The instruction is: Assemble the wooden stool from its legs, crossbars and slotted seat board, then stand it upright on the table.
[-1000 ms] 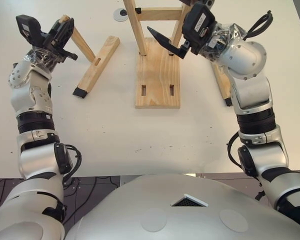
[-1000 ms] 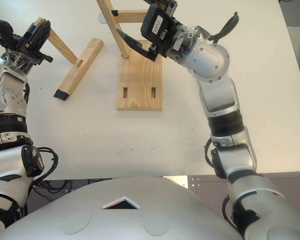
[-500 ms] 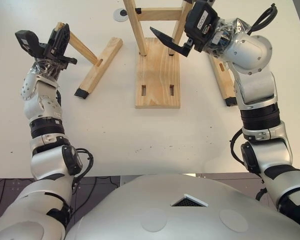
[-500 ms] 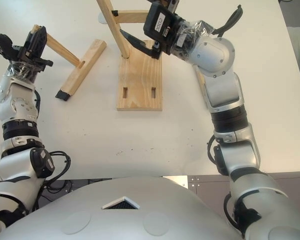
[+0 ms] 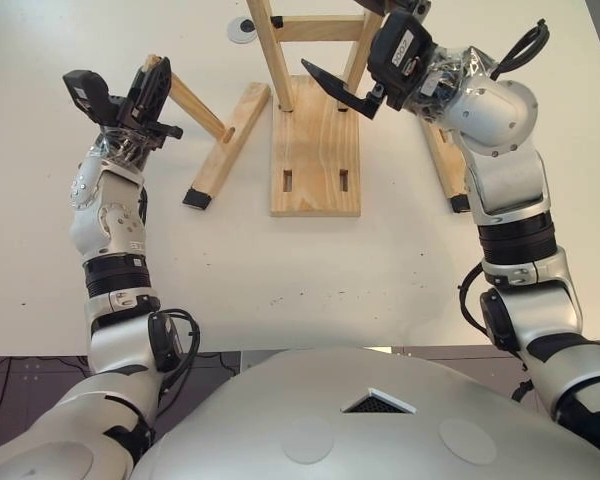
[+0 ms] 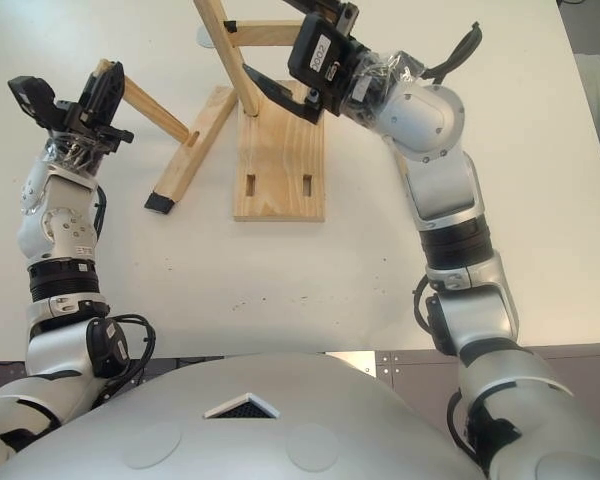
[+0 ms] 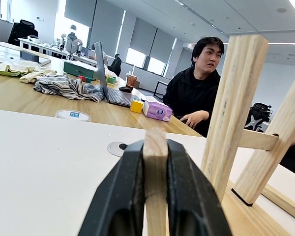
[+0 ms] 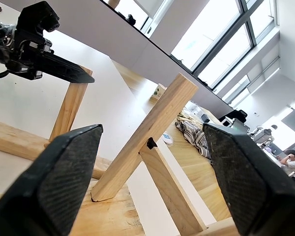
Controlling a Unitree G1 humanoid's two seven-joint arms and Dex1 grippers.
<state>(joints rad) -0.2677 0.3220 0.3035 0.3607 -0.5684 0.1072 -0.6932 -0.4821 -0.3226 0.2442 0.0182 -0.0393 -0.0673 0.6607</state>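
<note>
the slotted seat board is laid flat, a leg frame stood at its far end. left of it, the second leg is held by its crossbar, left gripper clamped on; right gripper is spread around the frame. leg ends should be squared over the near slots.

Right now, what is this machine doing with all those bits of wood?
The robot is building a wooden stool on the white table. Its left gripper is shut on a thin wooden crossbar plugged into a loose black-tipped leg, beside the flat slotted seat board. Two legs joined by a rung stand in that board; the right gripper is open next to them. Another leg lies under the right arm.
</note>
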